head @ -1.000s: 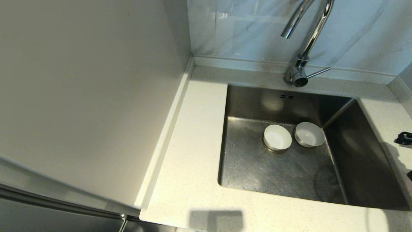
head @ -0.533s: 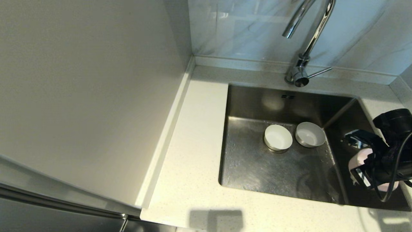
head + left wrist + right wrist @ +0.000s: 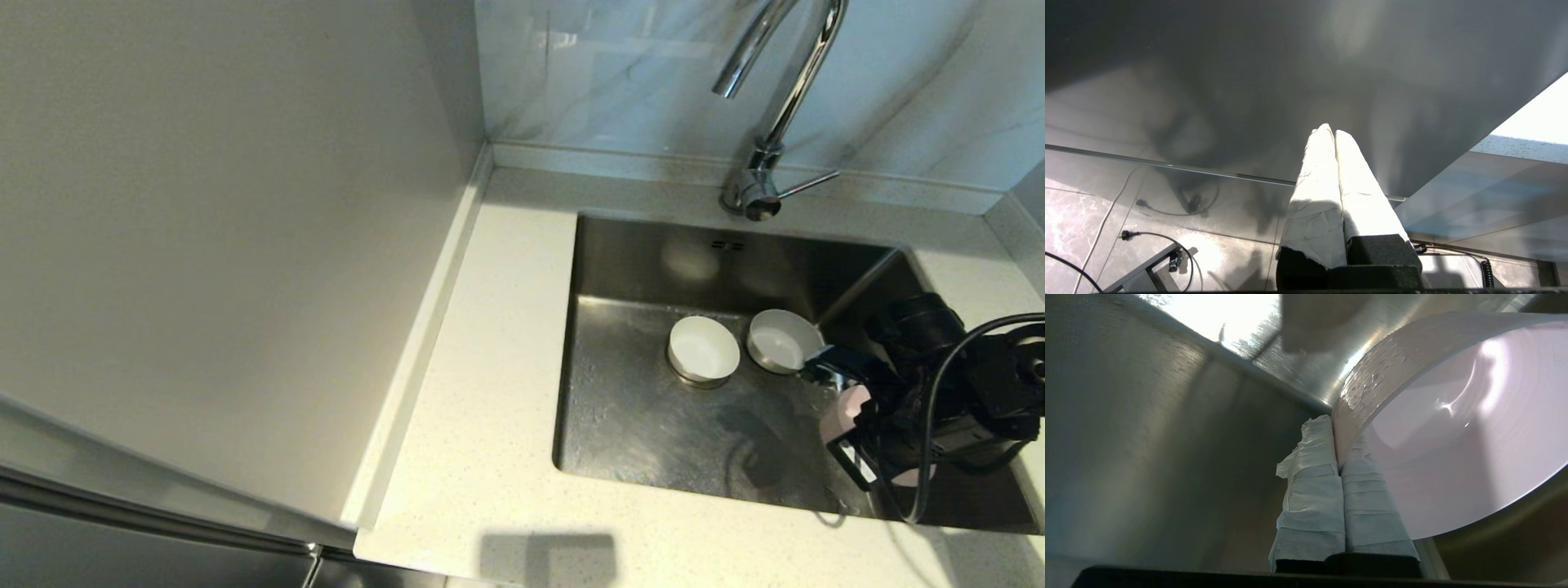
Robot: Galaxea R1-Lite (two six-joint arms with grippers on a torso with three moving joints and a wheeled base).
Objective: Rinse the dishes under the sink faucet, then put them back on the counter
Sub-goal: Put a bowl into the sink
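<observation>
Now clamped on the rim of the pale pink bowl (image 3: 1453,428) with the right gripper (image 3: 845,425), one taped finger (image 3: 1312,490) outside the wall and one inside, bowl tilted on edge low over the sink (image 3: 637,425). Could slip, since wet droplets sit on the rim just at the pads and only a thin edge is pinched. Could also knock the light grey bowl (image 3: 784,341) just ahead, or the white bowl (image 3: 704,349) beyond it on the drain. Farther off, faucet (image 3: 767,122) not running. Left gripper (image 3: 1334,134) parked, fingers pressed together, far from the work. Compared with a second ago: right arm then almost out of sight at the edge, now well in over the basin with the bowl.
</observation>
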